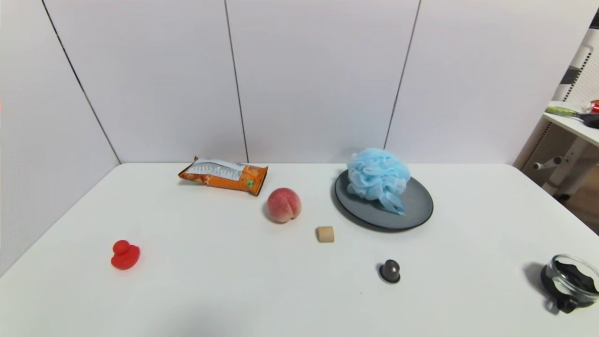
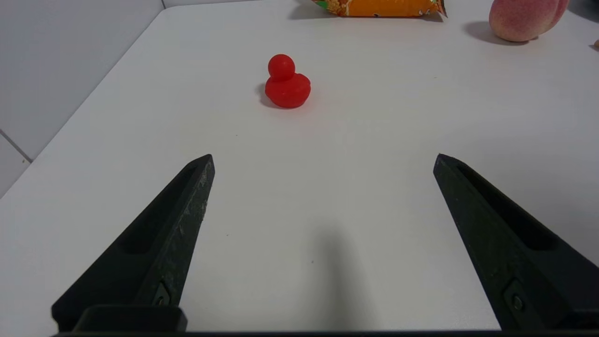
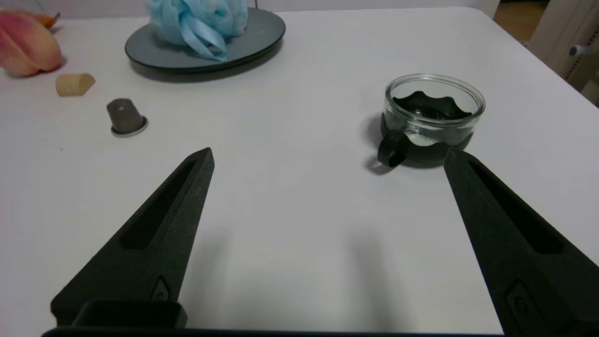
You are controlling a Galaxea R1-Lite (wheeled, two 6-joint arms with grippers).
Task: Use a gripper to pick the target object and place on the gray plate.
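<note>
The light blue mesh bath pouf (image 1: 378, 177) rests on the gray plate (image 1: 416, 206) at the table's far middle right, its ribbon loop hanging toward the plate's front. Both also show in the right wrist view, the pouf (image 3: 199, 18) on the plate (image 3: 262, 32). Neither gripper shows in the head view. My left gripper (image 2: 323, 159) is open and empty over bare table near the red duck. My right gripper (image 3: 327, 157) is open and empty over the table's front right, beside the glass jar.
A red rubber duck (image 1: 125, 255) sits front left, an orange snack packet (image 1: 224, 175) at the back, a peach (image 1: 283, 204) and a small cork (image 1: 325, 234) mid-table. A dark capsule (image 1: 390, 271) lies in front of the plate. A glass jar (image 1: 572, 281) stands front right.
</note>
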